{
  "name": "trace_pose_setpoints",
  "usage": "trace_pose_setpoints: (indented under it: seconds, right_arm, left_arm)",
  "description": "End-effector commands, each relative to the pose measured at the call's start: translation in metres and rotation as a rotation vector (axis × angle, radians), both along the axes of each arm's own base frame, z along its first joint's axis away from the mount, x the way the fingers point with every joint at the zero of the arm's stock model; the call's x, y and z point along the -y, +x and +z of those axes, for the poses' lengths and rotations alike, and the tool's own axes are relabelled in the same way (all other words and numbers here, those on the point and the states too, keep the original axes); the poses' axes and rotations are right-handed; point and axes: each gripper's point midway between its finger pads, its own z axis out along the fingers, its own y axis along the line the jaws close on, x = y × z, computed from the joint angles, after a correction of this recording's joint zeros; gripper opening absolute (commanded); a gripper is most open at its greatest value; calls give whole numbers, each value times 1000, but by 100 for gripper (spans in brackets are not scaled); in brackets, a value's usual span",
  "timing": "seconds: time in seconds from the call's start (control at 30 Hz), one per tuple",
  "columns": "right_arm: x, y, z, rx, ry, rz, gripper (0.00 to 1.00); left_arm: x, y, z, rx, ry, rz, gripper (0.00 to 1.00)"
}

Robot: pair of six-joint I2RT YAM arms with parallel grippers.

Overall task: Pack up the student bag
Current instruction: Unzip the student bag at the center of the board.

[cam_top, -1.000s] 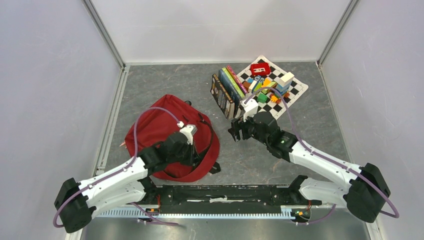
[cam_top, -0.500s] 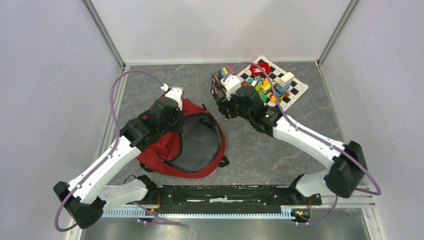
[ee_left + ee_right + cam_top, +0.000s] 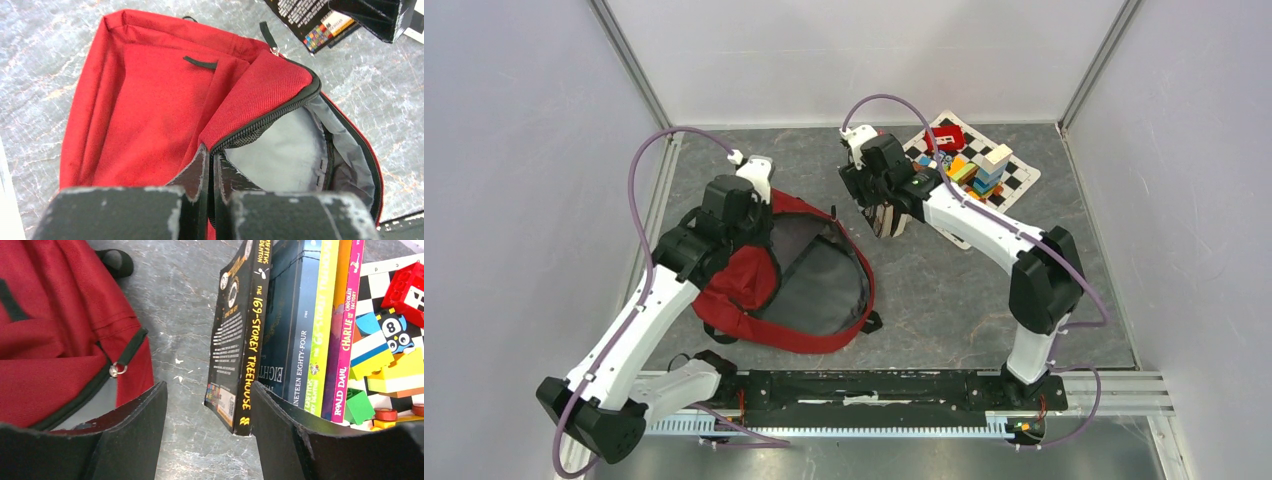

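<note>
The grey table (image 3: 944, 300) carries the student bag (image 3: 744, 280), a row of books (image 3: 295, 330) and a checkered mat (image 3: 1022, 177).

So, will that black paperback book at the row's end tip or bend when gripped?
Likely tips: the black paperback book stands on edge, propped on one side only. Probably hardly bends, being thick, though soft-covered.
</note>
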Motion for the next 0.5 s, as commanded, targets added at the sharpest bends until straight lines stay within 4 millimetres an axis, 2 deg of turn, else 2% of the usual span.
trace_pose_setpoints:
  seconds: [0.0, 0.23, 0.47]
  right_arm:
    - [3, 18, 5, -1, 2, -32, 65]
    - [0, 35, -5, -18, -8, -32, 61]
    - [3, 43, -21, -36, -34, -39, 58]
  left_arm:
    - [-1, 27, 41, 170, -34, -34, 2]
    - [-6, 30, 36, 216, -55, -7, 2]
    - [-12, 32, 36, 299, -76, 27, 2]
